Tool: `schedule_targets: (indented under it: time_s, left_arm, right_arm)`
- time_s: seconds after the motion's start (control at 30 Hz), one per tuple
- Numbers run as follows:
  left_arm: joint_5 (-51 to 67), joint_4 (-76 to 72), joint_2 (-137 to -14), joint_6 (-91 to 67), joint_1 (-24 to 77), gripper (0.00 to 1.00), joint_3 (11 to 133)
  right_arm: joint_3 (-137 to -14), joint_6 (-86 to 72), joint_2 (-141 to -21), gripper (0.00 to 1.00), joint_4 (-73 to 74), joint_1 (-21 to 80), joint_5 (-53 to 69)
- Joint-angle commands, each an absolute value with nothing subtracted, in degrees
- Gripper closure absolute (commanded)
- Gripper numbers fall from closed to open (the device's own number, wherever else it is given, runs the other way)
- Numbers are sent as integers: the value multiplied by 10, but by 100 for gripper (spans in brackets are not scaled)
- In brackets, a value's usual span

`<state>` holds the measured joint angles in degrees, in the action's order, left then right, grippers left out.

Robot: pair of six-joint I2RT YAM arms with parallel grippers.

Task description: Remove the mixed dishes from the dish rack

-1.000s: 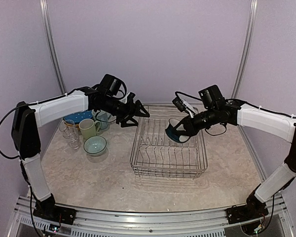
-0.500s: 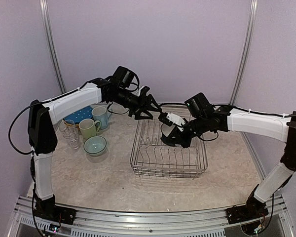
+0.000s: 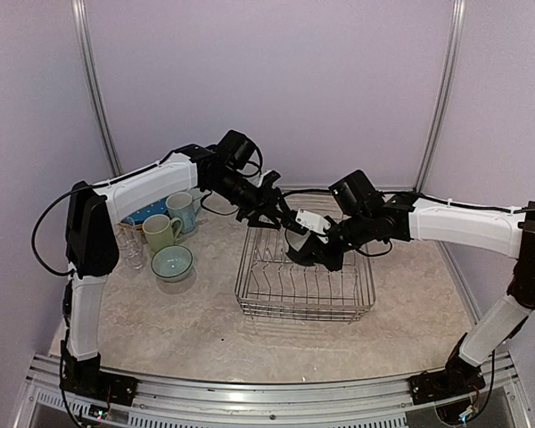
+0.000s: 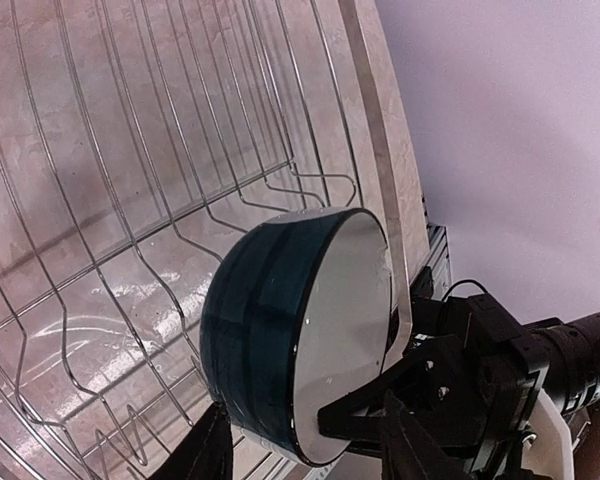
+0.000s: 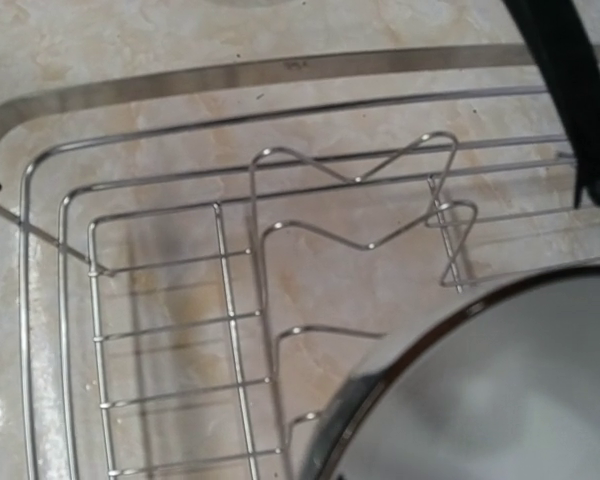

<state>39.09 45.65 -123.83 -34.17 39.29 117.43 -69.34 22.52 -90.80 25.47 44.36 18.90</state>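
Note:
The silver wire dish rack [image 3: 305, 294] stands mid-table and looks otherwise empty. My right gripper [image 3: 308, 234] is shut on the rim of a bowl [image 3: 296, 248], dark teal outside and white inside, and holds it tilted on edge above the rack's back left part. My left gripper [image 3: 281, 217] is open right next to the bowl. In the left wrist view the bowl [image 4: 280, 340] sits between my left fingertips [image 4: 212, 445], with the right gripper [image 4: 420, 390] clamped on its far rim. The right wrist view shows the bowl's rim [image 5: 500, 400] over the rack wires [image 5: 230, 300].
On the table left of the rack stand a pale green mug [image 3: 160, 232], a light blue mug [image 3: 185, 210], a blue white-dotted plate [image 3: 141, 212], clear glasses [image 3: 129, 242] and a pale bowl [image 3: 172, 262]. The back wall is close behind the rack.
My left arm has swung right to the rack's back left corner. My right gripper has carried the bowl left and turned it on edge, so the two grippers now meet.

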Motion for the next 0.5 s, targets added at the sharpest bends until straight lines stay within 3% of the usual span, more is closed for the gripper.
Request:
schedule_targets:
  time_s: [0.0,0.13,0.47]
  left_arm:
    - [375,520,-1266,-284,406,51,1207]
    - [368,525,-1277,-276,416,49,1214]
    - [262,568,-1299,-258,440,65,1255]
  right_arm:
    - [-716,246,-909,100,239,457,181]
    - [-723,249,-915,100,243,464,172]
    - [-736,249,-929,100,258,480,141]
